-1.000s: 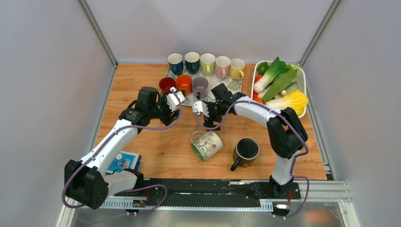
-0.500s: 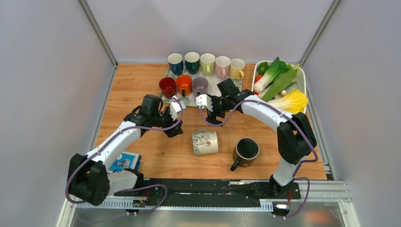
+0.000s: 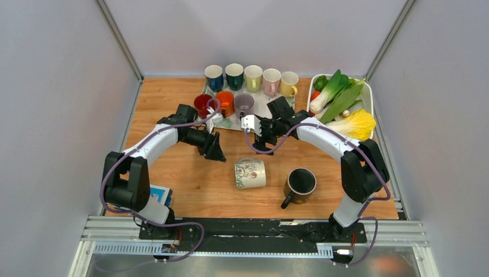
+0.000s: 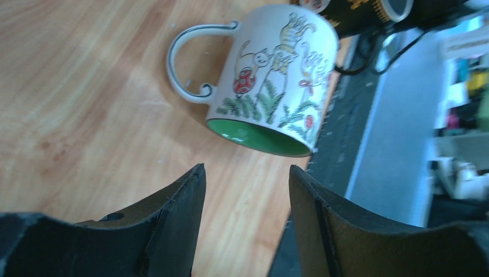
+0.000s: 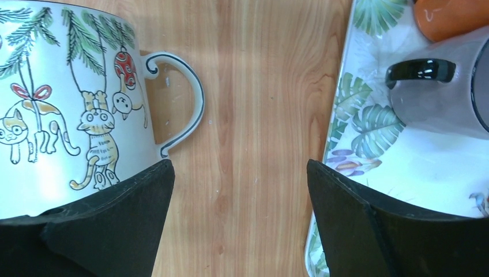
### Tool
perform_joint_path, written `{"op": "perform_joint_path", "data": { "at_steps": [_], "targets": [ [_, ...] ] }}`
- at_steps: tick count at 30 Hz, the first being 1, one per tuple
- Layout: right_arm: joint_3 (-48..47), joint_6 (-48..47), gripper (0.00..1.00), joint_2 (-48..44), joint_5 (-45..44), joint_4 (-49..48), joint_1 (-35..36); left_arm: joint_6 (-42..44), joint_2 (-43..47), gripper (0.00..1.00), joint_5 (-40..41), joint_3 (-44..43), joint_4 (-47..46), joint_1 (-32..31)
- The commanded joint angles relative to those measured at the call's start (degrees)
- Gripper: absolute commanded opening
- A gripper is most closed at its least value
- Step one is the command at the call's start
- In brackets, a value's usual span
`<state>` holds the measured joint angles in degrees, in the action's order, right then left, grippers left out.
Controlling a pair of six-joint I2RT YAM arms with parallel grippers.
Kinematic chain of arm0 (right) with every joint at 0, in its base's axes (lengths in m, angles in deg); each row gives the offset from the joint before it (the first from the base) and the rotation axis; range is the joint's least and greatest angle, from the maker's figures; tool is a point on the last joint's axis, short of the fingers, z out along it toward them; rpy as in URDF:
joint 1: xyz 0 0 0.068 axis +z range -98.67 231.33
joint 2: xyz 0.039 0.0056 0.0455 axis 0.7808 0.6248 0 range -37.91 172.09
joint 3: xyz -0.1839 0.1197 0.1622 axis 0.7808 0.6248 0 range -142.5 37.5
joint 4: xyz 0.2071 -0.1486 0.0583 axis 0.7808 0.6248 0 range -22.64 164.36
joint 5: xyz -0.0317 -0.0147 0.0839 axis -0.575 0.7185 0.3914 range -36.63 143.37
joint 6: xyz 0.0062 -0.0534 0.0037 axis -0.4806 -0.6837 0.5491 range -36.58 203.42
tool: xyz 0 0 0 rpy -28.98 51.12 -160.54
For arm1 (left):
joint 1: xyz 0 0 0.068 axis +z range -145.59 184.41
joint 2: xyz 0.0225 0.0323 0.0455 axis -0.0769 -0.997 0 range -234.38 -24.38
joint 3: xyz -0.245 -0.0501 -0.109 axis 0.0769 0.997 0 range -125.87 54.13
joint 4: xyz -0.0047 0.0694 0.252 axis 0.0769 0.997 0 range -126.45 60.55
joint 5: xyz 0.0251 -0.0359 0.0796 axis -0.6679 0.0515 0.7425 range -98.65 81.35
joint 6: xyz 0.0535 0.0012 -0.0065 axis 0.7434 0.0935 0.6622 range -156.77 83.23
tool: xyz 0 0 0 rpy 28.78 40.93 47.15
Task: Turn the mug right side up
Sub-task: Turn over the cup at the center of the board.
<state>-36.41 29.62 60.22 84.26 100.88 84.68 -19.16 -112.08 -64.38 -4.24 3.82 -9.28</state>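
nearest the arm bases, the black mug [image 3: 300,183] stands upright and has not moved; it sits at about 4 o'clock of the cat-patterned mug [image 3: 249,173], close by but apart from it

a second ago the cat-patterned mug lay skewed with its mouth swung toward 7 o'clock; it has since rolled square and settled, and now lies on its side near the middle of the counter [image 3: 173,173], green mouth toward 9 o'clock, handle toward 12 o'clock, so it is not yet right side up

the larger change is the left end effector [image 3: 218,153], which has dropped from near the tray to just off the mug at about 10 o'clock; its jaws stand apart with nothing between them, aimed at the open mouth and not touching it

the right end effector [image 3: 258,144] has barely shifted and hangs at 12 o'clock of the mug, above the handle, jaws wide and holding nothing

beyond it, at 12 o'clock, the tray [image 3: 285,105] of coloured mugs is unchanged

by my reading the mug is free and the left arm is lining up for a rim grip to tip it upright
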Motion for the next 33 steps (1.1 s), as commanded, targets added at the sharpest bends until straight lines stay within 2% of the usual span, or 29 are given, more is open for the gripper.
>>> {"op": "perform_joint_path", "data": {
  "at_steps": [1,2,6,7,8,9,10,11,13,15,18,26,28,30,32,33],
  "targets": [
    [-1.1,2.5,0.9,-1.6,-1.8,-2.8,-0.7,-6.7,-1.5,0.63,-12.6,-1.5,7.0,1.5],
    [-1.4,3.1,0.91,-1.4,-2.5,-3.6,-0.8,-11.4,-1.6,0.63,-14.2,0.0,5.5,1.6],
    [-2.1,5.4,0.92,-0.7,-4.5,-6.7,-1.1,-32.2,2.4,0.63,-15.5,8.8,-11.0,1.6],
    [-2.1,5.8,0.92,-0.6,-5.0,-7.5,-1.1,-35.8,5.4,0.64,-14.9,12.6,-18.3,1.5],
    [-2.0,6.2,0.92,-0.5,-5.5,-8.1,-1.1,-44.9,6.9,0.65,-13.2,15.0,-22.6,1.5],
    [-1.9,6.4,0.92,-0.5,-5.8,-8.5,-1.1,-48.9,10.0,0.65,-12.5,19.3,-32.1,1.1],
    [-1.8,6.5,0.92,-0.5,-6.2,-8.9,-1.1,-54.6,11.3,0.66,-11.3,20.7,-35.8,0.7],
    [-1.6,6.4,0.92,-0.7,-6.5,-9.1,-1.1,-55.4,12.8,0.66,-10.7,21.7,-38.2,-0.3],
    [-0.8,6.3,0.93,-1.2,-7.3,-9.6,-1.1,-53.7,12.1,0.65,-9.8,20.7,-36.1,-1.7],
    [0.1,6.3,0.93,-1.9,-7.8,-9.9,-1.2,-53.3,10.2,0.65,-9.6,20.6,-37.8,-2.6],
    [1.7,6.2,0.93,-2.9,-8.2,-10.0,-1.2,-56.6,6.9,0.65,-9.1,20.8,-45.3,-4.6],
    [4.4,4.3,0.93,-4.6,-8.4,-10.2,-1.2,-58.5,-0.6,0.6,-8.9,17.6,-48.6,-8.7],
    [4.9,3.8,0.93,-4.8,-8.4,-10.3,-1.2,-59.2,-2.5,0.57,-8.8,16.2,-49.3,-9.2],
    [5.4,3.6,0.93,-4.8,-8.4,-10.7,-1.4,-59.0,-4.1,0.5,-8.0,14.6,-49.4,-9.6],
    [5.4,3.8,0.93,-4.6,-8.4,-10.9,-1.7,-58.3,-5.7,0.4,-7.2,12.8,-49.0,-9.8],
    [4.9,4.3,0.93,-4.5,-8.4,-10.8,-1.9,-57.6,-6.7,0.32,-6.9,12.3,-48.8,-9.8]
  ]
}}
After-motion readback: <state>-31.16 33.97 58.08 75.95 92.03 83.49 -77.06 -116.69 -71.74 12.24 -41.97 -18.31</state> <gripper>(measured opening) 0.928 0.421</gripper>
